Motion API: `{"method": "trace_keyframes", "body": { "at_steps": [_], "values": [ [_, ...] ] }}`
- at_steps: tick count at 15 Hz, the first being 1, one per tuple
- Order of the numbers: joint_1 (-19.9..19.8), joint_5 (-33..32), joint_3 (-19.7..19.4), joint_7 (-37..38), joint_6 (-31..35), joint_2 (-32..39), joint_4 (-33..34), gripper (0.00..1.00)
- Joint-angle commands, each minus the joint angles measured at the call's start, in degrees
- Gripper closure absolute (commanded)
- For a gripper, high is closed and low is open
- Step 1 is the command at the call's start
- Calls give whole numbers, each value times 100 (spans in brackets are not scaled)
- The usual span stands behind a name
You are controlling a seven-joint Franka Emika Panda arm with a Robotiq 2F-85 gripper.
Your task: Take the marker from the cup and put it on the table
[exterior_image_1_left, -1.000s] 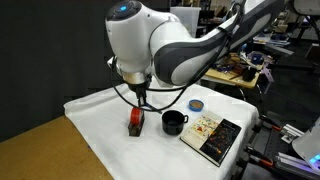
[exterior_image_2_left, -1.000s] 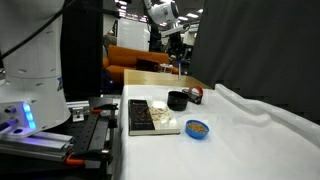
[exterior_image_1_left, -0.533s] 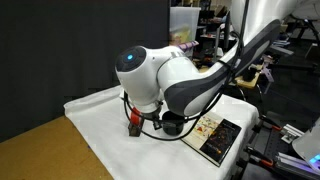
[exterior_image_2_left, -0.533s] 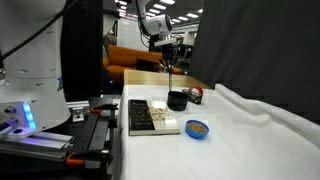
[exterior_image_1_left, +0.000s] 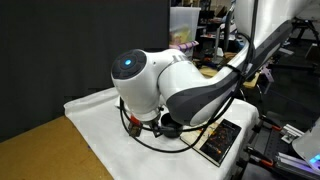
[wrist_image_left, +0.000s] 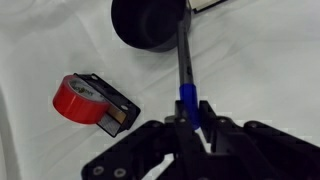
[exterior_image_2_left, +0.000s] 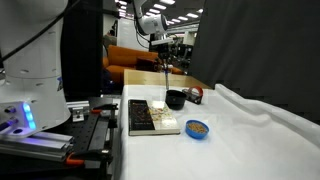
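Note:
In the wrist view my gripper (wrist_image_left: 191, 106) is shut on the blue upper end of the marker (wrist_image_left: 183, 60). The marker's dark shaft runs away from the jaws toward the right rim of the dark cup (wrist_image_left: 148, 25). Its far tip lies at that rim, and I cannot tell if it is inside. In an exterior view the gripper (exterior_image_2_left: 163, 61) hangs above the white-clothed table (exterior_image_2_left: 240, 130) with the marker (exterior_image_2_left: 165, 82) pointing down, just beside the cup (exterior_image_2_left: 178, 101). In the other exterior view the cup and gripper show below the arm.
A red-and-black blocky object (wrist_image_left: 90, 100) lies on the cloth near the cup and also shows in both exterior views (exterior_image_2_left: 194, 94) (exterior_image_1_left: 131, 127). A book (exterior_image_2_left: 150, 116) and a small blue disc (exterior_image_2_left: 198, 128) lie nearer the table's edge. A bare wooden corner (exterior_image_1_left: 50, 150) shows.
The arm has swung lower and across, and now partly covers the cup in an exterior view. The gripper, still shut on the marker, has moved down and sideways to beside the cup.

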Motion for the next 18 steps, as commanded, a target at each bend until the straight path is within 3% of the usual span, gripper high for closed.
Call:
{"method": "trace_keyframes", "body": {
  "at_steps": [1,9,18],
  "values": [
    [39,-150,-9,-147,-6,-66,12,96],
    [126,-482,41,-271,29,-56,42,96],
    [164,-328,84,-332,112,105,-91,96]
  ]
}}
